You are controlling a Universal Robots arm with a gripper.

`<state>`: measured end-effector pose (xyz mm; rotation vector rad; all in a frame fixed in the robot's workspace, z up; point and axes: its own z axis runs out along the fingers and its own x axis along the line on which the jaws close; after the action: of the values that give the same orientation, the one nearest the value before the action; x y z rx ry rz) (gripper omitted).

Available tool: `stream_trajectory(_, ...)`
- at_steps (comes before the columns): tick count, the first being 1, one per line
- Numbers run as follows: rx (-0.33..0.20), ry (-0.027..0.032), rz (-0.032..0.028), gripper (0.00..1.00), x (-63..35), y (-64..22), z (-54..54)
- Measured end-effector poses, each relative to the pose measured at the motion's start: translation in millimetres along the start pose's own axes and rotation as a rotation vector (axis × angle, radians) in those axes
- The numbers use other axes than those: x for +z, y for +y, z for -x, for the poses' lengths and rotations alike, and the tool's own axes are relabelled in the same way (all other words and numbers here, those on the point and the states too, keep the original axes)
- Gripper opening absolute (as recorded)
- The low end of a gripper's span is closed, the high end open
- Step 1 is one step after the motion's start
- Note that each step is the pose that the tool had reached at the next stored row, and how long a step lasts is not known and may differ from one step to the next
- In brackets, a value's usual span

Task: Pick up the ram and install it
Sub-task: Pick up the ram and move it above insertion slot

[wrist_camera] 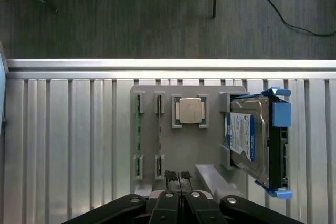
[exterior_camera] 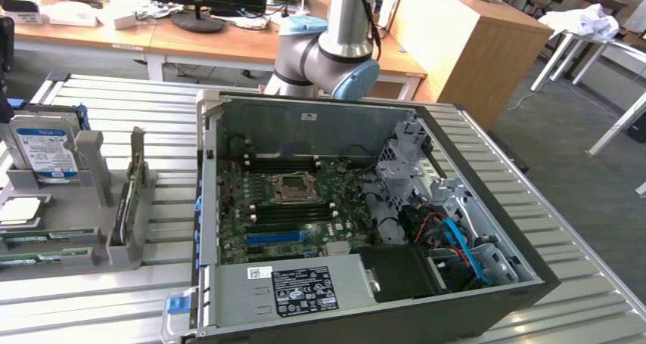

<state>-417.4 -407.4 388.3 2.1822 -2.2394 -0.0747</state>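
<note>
One arm (exterior_camera: 338, 53) hovering, gripper (wrist_camera: 177, 176) pointing down over tray (wrist_camera: 189, 153), fingers (wrist_camera: 170, 174) pressing shut, ram (wrist_camera: 138, 139) standing edgewise, running along table slats (wrist_camera: 79, 140)

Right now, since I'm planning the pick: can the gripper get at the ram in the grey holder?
Likely yes. The ram stands on edge in its slot of the holder, its top edge uncovered, and the shut gripper hangs over the holder; the hard drive sits off to the side.

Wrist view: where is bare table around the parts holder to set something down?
Bare slats run wide beside the holder's ram-slot side, and a narrower patch lies beyond the hard drive. The holder itself is crowded: ram sticks, processor, drive.
</note>
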Motion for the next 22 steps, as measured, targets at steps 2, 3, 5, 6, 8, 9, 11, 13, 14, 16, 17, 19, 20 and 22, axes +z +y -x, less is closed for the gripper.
stream_trajectory(2,0.0,0.0,-0.0009,0.11,0.4,0.0,-0.1)
stream_trajectory(3,0.0,0.0001,-0.0021,0.11,0.7,0.0,-0.1)
stream_trajectory(5,0.0,-0.0003,-0.0088,0.11,1.7,-0.1,-0.1)
stream_trajectory(6,0.0,-0.0003,-0.0102,0.11,1.8,-0.2,-0.1)
stream_trajectory(8,0.0,-0.0003,-0.0111,0.11,1.9,-0.1,-0.1)
stream_trajectory(9,0.0,-0.0003,-0.0111,0.11,1.9,-0.1,-0.1)
stream_trajectory(11,0.0,-0.0002,-0.0112,0.11,1.9,0.0,-0.1)
stream_trajectory(13,0.0,-0.0003,-0.0112,0.11,1.9,0.0,-0.1)
stream_trajectory(14,0.0,-0.0003,-0.0112,0.11,1.9,0.0,-0.1)
stream_trajectory(16,0.0,-0.0003,-0.0112,0.11,1.9,0.0,-0.1)
stream_trajectory(17,0.0,-0.0002,-0.0112,0.11,1.9,0.0,-0.1)
stream_trajectory(19,0.0,-0.0003,-0.0113,0.11,2.0,0.0,-0.1)
stream_trajectory(20,0.0,-0.0003,-0.0115,0.11,2.0,0.2,-0.1)
stream_trajectory(22,0.0,-0.0003,-0.0122,0.11,1.9,0.7,-0.1)
